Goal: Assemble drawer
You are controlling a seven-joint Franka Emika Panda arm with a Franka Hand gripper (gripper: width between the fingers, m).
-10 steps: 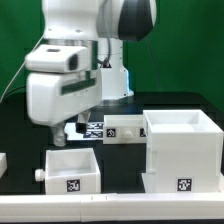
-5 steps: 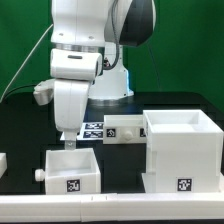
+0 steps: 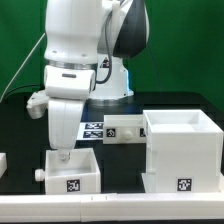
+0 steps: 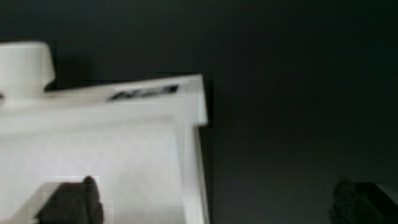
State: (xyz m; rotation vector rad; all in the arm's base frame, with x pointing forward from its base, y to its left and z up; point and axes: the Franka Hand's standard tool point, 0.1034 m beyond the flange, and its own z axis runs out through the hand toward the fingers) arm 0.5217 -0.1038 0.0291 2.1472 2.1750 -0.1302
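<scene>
Right, your gripper [image 3: 60, 155] hung with its fingers [image 4: 71, 203] spread wide and nothing gripped between them, astride the far rim of the drawer tray [image 3: 75, 172] in the lower left of the exterior view. On the wrist view, one finger sat over the tray's inside and the other over the bare black table [image 4: 302, 100]. The tray's knob [image 3: 40, 173] pointed to the exterior view's left. Well apart at the lower right stood the drawer housing [image 3: 182, 155]. By my read you were at the start: tray not yet grasped, nothing slid into the housing.
</scene>
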